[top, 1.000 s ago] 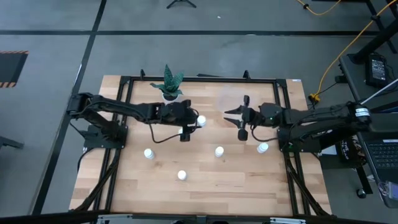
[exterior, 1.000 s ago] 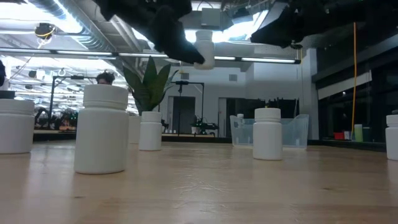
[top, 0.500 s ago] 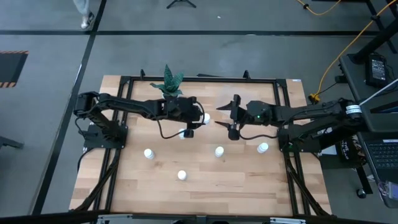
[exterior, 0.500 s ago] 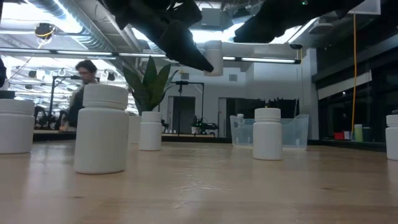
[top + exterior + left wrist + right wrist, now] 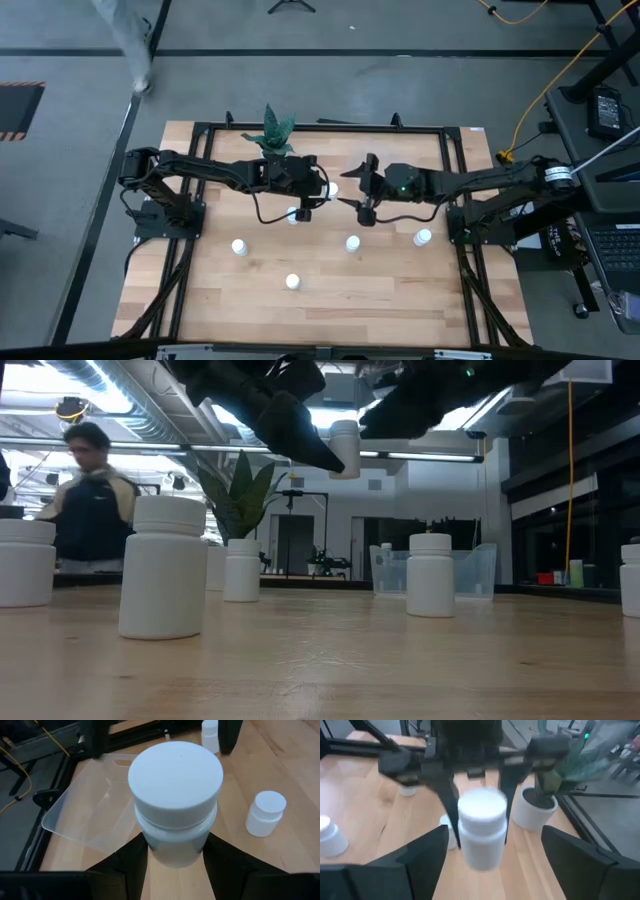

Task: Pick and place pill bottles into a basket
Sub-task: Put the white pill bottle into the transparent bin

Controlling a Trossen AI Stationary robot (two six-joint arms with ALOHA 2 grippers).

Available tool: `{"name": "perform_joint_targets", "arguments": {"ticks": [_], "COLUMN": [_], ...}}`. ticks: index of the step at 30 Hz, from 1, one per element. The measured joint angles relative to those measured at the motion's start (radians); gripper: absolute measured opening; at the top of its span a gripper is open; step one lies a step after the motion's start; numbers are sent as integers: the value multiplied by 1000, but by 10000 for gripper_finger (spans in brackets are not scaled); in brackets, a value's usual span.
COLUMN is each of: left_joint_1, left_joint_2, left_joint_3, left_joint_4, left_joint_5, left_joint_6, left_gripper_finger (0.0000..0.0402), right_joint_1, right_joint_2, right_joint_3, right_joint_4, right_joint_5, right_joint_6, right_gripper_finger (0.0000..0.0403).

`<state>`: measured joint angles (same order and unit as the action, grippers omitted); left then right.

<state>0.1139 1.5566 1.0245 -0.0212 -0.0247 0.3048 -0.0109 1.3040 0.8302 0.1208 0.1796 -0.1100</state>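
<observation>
My left gripper (image 5: 318, 190) holds one white pill bottle (image 5: 331, 188) in the air over the middle of the table. My right gripper (image 5: 366, 188) faces it from the table's right, open wide, its fingers (image 5: 425, 855) apart from the bottle (image 5: 480, 832). Several more pill bottles stand on their bases on the wood: (image 5: 240, 246), (image 5: 292, 282), (image 5: 352, 243), (image 5: 422, 238). The clear basket (image 5: 90, 805) lies flat on the table toward the far side, beyond the held bottle. My left gripper pinches the bottle's body low down between its two fingers (image 5: 127, 862). The fingers slant down at it from the table's left. The bottle (image 5: 345, 448) stands upright in the hold, cap up, well clear of the table.
A white pot with a green plant (image 5: 272, 148) stands at the far edge behind the left arm. Another bottle (image 5: 293, 214) stands partly under the left arm. A black frame (image 5: 330, 128) rims the table. A person (image 5: 90, 490) passes in the room behind.
My right gripper has opened wide and gone toward the table's left, up to the held bottle. My left gripper has carried the bottle a little toward the table's right, still upright and lifted clear. A person has walked across behind the table.
</observation>
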Motion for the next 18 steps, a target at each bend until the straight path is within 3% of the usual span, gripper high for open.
{"name": "perform_joint_targets", "arguments": {"ticks": [4,18], "left_joint_1": [0,0], "left_joint_2": [0,0], "left_joint_3": [0,0], "left_joint_4": [0,-5], "left_joint_5": [0,-1], "left_joint_6": [-3,-6], "left_gripper_finger": [169,169], "right_joint_1": [-4,-6], "right_joint_2": [35,113], "right_joint_3": [77,140], "right_joint_4": [-108,-112], "right_joint_5": [-1,-51], "right_joint_6": [6,-26], "right_gripper_finger": [323,312]}}
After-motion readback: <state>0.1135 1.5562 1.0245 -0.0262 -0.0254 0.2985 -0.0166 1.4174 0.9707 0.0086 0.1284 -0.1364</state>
